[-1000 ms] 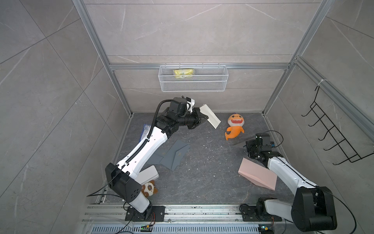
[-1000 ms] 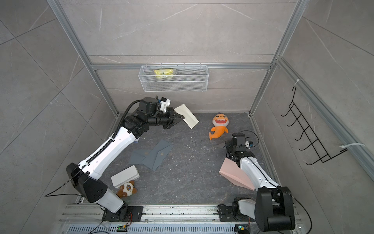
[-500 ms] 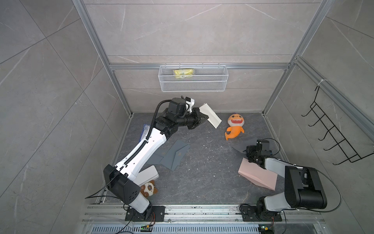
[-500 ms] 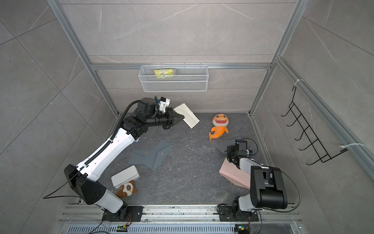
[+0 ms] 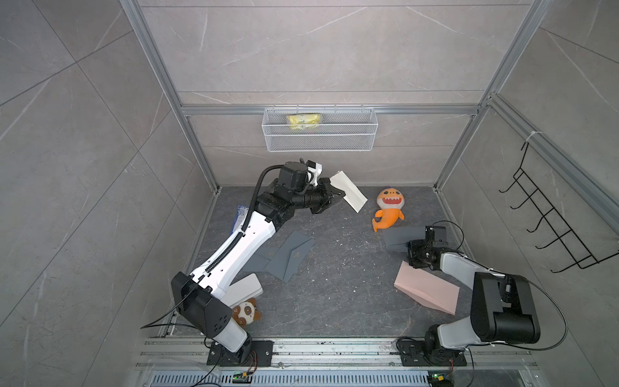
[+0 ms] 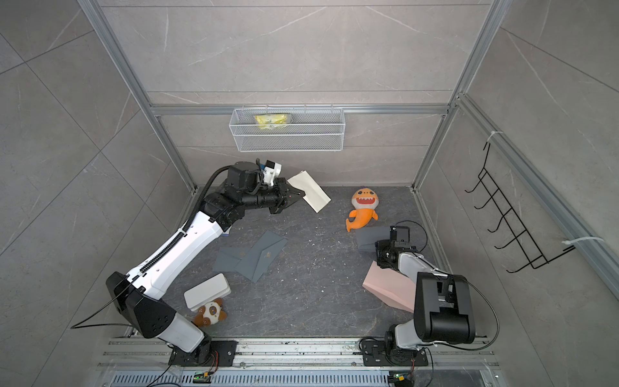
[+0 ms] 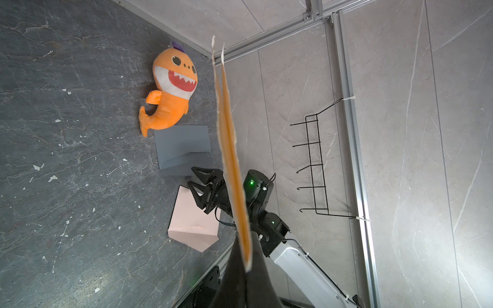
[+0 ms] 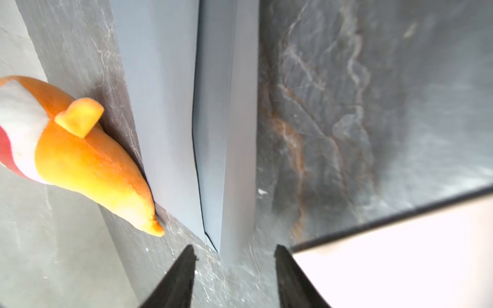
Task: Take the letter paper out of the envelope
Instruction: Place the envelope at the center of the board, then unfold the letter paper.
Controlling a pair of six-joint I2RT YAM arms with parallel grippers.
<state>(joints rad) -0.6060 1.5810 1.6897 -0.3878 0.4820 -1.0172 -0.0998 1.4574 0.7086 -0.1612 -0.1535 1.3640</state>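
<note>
L gripper (image 5: 336,197) is up off the floor at far centre. Its jaws are pinched tight on one edge of the cream folded letter paper (image 5: 350,191). The sheet sticks out to the right of the gripper, tilted in mid-air and clear of everything below. L wrist view shows the paper (image 7: 229,146) edge-on, w/ two layers slightly parted at the free end.

The flat grey paper envelope (image 5: 400,236) lies on the dark stone-look floor (image 5: 345,295) at the right. Its far edge is right beside the tail of the orange shark plush toy (image 5: 388,209).

R gripper (image 8: 234,248) is low at the envelope's near edge, jaws about half apart w/ nothing between them. The tips sit either side of one envelope corner; can't tell if they touch it.

A pale pink paper envelope (image 5: 425,289) lies just near of R gripper, partly under R arm.

Left-centre are two more dark grey envelopes (image 5: 284,258), overlapping. Near-left is a white rectangular box (image 5: 244,288) w/ a small brown-and-white bear plush (image 5: 246,311) against it.

On the far wall hangs a white wire basket (image 5: 335,144) w/ a yellow packet (image 5: 303,120) inside.
</note>
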